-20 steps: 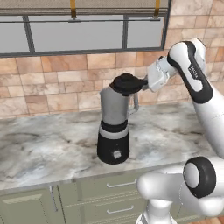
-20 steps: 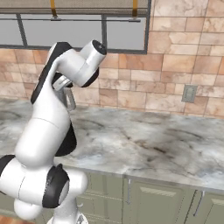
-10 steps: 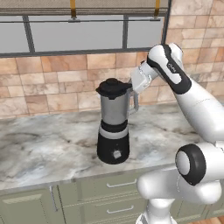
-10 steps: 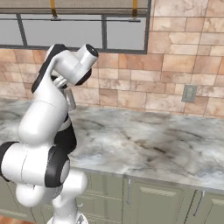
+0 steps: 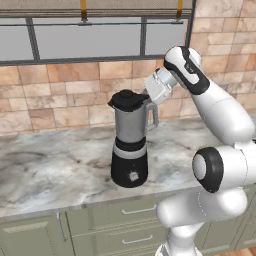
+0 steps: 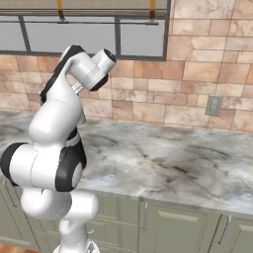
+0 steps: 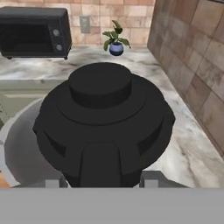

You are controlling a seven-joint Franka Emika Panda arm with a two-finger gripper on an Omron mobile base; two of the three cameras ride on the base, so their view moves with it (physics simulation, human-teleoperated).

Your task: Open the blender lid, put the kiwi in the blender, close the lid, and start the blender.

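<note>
no writing, brand, number or sign can be read anywhere. the tall blender (image 5: 130,145) with its grey jar and black base shows a plain round front knob with no markings. the black microwave (image 7: 34,31) on the marbled surface (image 5: 55,170) has two round dials, too small and blurred to show any lettering.

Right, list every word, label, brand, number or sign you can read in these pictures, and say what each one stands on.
There is no readable text.
Blender: the base has a small round front knob, with no marking legible around it.
Blender lid: plain black, no lettering.
Microwave: round knobs on its panel, any print too small to tell.
Wall outlet: blank plate.
</note>
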